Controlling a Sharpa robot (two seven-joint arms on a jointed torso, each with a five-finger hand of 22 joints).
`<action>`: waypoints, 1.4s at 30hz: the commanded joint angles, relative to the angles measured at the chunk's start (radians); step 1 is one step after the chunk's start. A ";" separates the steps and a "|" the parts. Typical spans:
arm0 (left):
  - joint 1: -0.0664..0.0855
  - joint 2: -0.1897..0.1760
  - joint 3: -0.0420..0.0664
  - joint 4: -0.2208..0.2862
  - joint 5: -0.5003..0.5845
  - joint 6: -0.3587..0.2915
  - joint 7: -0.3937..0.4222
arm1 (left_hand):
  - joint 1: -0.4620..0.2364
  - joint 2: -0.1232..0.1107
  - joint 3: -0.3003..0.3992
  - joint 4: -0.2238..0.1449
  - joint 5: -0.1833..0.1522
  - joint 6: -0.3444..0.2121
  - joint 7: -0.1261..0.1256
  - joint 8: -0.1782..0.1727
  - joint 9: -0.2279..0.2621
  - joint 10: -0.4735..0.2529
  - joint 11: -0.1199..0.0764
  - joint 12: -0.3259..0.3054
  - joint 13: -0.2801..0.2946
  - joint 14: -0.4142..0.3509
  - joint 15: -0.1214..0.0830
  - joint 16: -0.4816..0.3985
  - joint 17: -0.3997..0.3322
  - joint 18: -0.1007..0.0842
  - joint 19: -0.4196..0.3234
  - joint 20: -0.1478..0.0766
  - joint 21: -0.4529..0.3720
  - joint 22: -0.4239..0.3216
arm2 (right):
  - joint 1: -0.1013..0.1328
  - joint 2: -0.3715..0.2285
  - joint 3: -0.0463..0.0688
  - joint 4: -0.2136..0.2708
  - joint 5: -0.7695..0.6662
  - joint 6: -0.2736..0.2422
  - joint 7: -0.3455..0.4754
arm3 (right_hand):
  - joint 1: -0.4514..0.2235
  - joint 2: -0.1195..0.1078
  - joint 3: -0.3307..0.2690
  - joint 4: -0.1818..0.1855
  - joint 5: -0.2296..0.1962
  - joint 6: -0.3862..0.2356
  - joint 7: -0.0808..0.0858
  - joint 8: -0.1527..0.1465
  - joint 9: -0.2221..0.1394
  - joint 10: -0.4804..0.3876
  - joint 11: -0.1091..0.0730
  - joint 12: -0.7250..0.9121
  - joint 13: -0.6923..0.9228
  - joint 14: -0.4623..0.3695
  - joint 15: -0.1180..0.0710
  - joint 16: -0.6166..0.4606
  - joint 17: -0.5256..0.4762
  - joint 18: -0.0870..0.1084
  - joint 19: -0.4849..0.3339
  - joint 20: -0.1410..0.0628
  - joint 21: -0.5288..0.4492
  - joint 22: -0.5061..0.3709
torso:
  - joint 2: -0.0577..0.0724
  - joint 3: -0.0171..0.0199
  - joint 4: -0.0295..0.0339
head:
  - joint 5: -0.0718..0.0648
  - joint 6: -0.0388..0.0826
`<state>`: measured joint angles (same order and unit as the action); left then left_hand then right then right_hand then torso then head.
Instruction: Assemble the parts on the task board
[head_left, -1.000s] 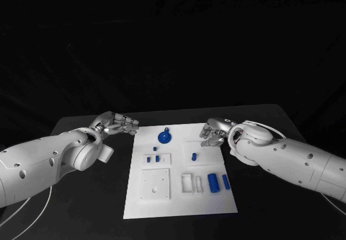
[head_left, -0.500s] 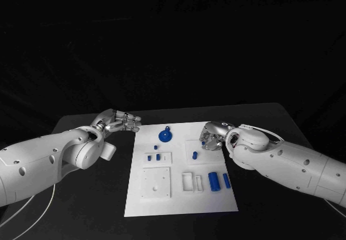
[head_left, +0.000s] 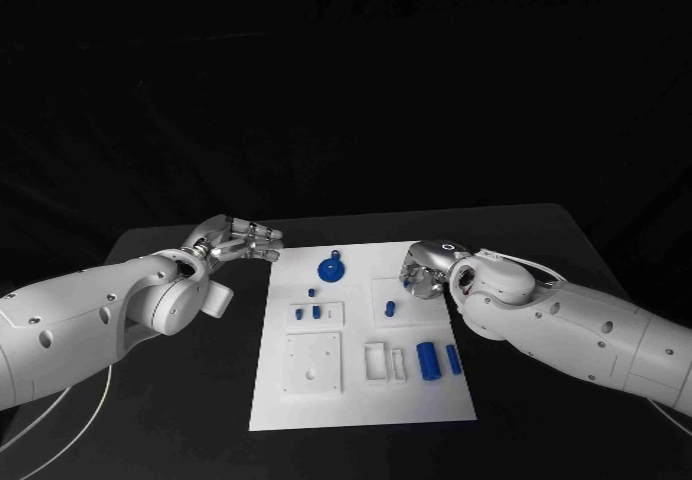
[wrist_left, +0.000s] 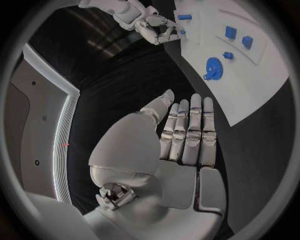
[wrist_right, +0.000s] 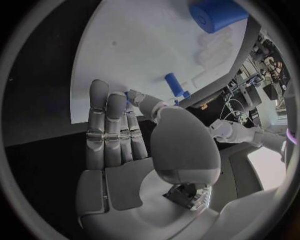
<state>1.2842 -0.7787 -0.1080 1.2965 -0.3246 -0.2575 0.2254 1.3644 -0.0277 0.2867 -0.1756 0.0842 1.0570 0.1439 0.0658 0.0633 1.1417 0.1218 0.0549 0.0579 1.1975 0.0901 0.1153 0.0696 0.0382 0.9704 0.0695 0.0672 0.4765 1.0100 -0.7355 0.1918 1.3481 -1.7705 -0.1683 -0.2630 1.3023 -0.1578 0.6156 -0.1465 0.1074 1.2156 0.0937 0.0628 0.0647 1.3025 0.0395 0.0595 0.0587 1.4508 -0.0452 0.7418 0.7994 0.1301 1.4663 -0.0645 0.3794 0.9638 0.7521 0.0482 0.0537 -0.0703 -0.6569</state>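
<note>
My task board (head_left: 361, 400) lies flat in the middle of the black table (head_left: 173, 400), and I place everything else by it. My left hand (head_left: 238, 243) hovers over the table just off the board's far left corner, fingers straight and side by side, holding nothing; my left wrist view shows the same flat palm (wrist_left: 181, 140) above bare black cloth. My right hand (head_left: 423, 272) sits at the board's far right edge, fingers curled in to meet the thumb over the white surface. I see a small blue part between the thumb and fingertips. On the board, the blue gear-shaped part (head_left: 332, 270) lies near the far edge, 2 small blue pegs (head_left: 309, 313) stand left of centre, and a blue cylinder (head_left: 427, 362) with a slimmer blue bar (head_left: 453, 361) lies toward the near right.
</note>
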 joint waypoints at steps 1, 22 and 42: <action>0.002 0.002 0.001 0.000 0.009 -0.002 0.011 | -0.001 0.002 -0.004 0.001 0.005 -0.009 -0.001 -0.001 0.000 -0.006 0.000 0.004 0.001 0.008 0.001 -0.003 0.001 -0.008 0.008 0.002 0.004 -0.013 | -0.009 0.003 -0.010 -0.003 -0.020 0.035 -0.007 | 0.001 0.017 -0.022 -0.004 -0.011 0.016 -0.006 0.000 0.002 0.016 -0.006 0.002 0.004 0.005 -0.007 0.007 -0.006 -0.001 0.023 -0.009 0.008 0.011 | 0.000 -0.0004 0.0010 | -0.002 -0.003; 0.002 0.005 0.001 -0.007 0.009 0.003 0.004 | 0.003 0.000 -0.003 -0.004 0.008 -0.011 0.000 0.000 0.000 -0.007 0.001 0.004 0.001 0.007 0.001 -0.003 0.001 -0.008 0.009 0.001 0.005 -0.020 | -0.015 0.010 -0.022 -0.004 -0.053 0.040 -0.038 | -0.015 0.034 -0.055 -0.021 0.026 0.040 -0.012 0.001 0.002 0.034 -0.014 0.002 0.004 -0.005 -0.014 0.041 -0.061 -0.008 0.023 -0.016 -0.001 0.053 | 0.000 -0.0013 0.0002 | -0.007 -0.005; 0.002 0.016 0.001 -0.015 0.009 0.003 0.004 | 0.005 0.001 0.000 -0.011 0.013 -0.014 0.001 -0.001 0.000 -0.010 0.002 0.004 0.001 0.007 0.001 -0.004 0.000 -0.008 0.008 0.000 0.008 -0.019 | -0.012 0.003 0.012 0.015 -0.038 0.006 -0.069 | -0.043 0.029 -0.011 -0.036 0.081 0.075 -0.022 0.001 0.003 0.069 -0.023 0.000 0.004 -0.005 -0.025 0.051 -0.076 -0.011 0.028 -0.028 0.000 0.079 | 0.000 -0.0031 0.0009 | 0.000 -0.005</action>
<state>1.2843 -0.7661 -0.1080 1.2815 -0.3231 -0.2572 0.2223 1.3645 -0.0277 0.2874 -0.1820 0.0920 1.0501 0.1443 0.0658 0.0631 1.1381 0.1254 0.0549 0.0577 1.1971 0.0897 0.1153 0.0692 0.0383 0.9739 0.0731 0.0712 0.4573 0.9973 -0.7310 0.2014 1.3612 -1.8263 -0.1915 -0.3234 1.2606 -0.1347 0.5982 -0.1817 0.1889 1.2836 0.0695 0.0604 0.0665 1.3676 0.0125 0.0580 0.0665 1.4467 -0.0624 0.7881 0.7242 0.1068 1.4648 -0.0842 0.3817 1.0417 0.7525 0.0455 0.0566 -0.0718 -0.6618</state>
